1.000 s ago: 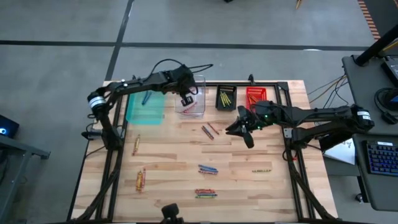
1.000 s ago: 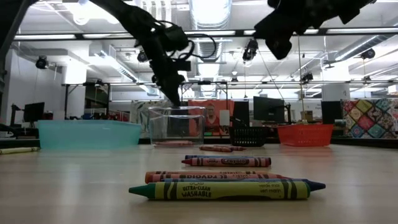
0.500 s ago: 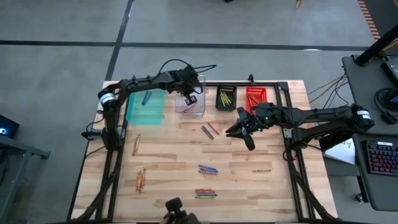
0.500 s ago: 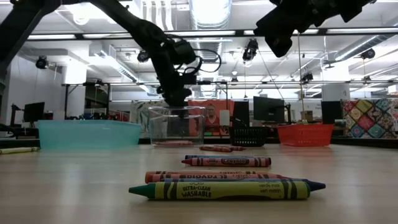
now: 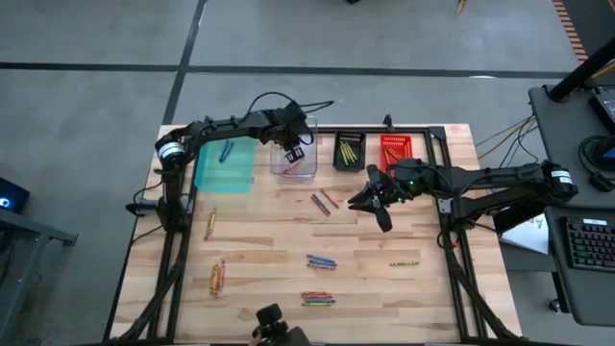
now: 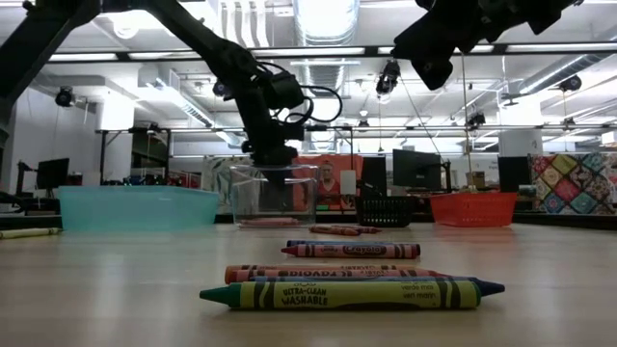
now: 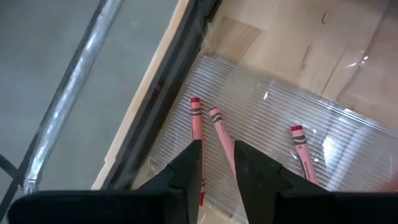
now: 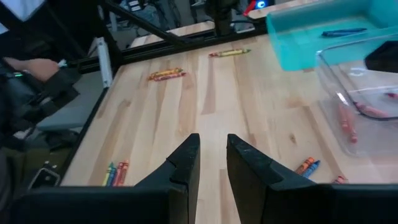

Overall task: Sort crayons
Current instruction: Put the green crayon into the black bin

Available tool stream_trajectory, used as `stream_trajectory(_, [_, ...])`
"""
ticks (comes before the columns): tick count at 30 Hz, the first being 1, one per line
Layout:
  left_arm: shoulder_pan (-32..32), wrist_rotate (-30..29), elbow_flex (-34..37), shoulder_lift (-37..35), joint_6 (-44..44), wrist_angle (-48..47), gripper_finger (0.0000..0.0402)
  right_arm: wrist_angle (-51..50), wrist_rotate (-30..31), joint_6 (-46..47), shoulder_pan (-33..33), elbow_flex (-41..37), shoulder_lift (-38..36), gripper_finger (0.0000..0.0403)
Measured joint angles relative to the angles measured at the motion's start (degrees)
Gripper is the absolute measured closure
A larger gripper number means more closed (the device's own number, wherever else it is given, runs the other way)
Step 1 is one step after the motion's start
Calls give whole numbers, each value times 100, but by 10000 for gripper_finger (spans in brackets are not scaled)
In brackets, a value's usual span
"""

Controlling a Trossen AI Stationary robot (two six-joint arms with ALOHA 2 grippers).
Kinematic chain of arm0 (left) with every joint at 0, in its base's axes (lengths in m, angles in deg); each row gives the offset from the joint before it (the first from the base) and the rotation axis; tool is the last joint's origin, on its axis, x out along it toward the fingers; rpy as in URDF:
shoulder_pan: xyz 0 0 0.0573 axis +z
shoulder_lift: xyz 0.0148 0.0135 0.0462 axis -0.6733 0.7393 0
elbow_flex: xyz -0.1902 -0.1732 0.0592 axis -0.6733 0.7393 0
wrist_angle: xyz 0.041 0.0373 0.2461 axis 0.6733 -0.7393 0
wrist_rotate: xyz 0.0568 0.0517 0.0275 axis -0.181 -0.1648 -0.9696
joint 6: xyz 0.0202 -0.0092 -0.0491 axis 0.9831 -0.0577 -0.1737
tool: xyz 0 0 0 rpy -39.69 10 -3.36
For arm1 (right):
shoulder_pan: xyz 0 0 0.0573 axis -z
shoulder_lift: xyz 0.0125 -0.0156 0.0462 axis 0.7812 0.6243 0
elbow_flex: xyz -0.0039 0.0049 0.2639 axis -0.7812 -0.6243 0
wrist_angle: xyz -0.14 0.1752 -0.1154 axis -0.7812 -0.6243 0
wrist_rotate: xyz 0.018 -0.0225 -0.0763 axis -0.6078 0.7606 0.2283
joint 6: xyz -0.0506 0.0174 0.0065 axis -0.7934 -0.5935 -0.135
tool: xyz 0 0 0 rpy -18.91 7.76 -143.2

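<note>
Overhead, left claw [image 5: 295, 154] above clear bin [image 5: 306, 169].

Bright, even overhead light; ceiling strip lamps [image 6: 323, 14] glare; right wrist view's far edge blurred.

Left gripper [image 5: 292, 151] has shifted a bit further over the clear bin [image 5: 306, 169] and dropped lower into it, seen in the low view. Its jaws, closed 1 s ago, have parted; a pink crayon [image 7: 219, 134] lies in the bin between the fingers [image 7: 186, 163].
</note>
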Motion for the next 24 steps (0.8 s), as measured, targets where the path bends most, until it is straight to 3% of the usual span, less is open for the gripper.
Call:
stream_trajectory(10, [-255, 3, 110, -537, -372, -27, 326, -56, 1255, 975, 2, 0, 25, 335])
stream_trajectory(16, [-693, 7, 511, -1343, -595, 141, 326, 60, 1318, 1247, 2, 0, 390, 335])
stream_trajectory(24, [-1508, 5, 1905, -2889, -1408, 1028, 326, 123, 1246, 1040, 4, 0, 1167, 335])
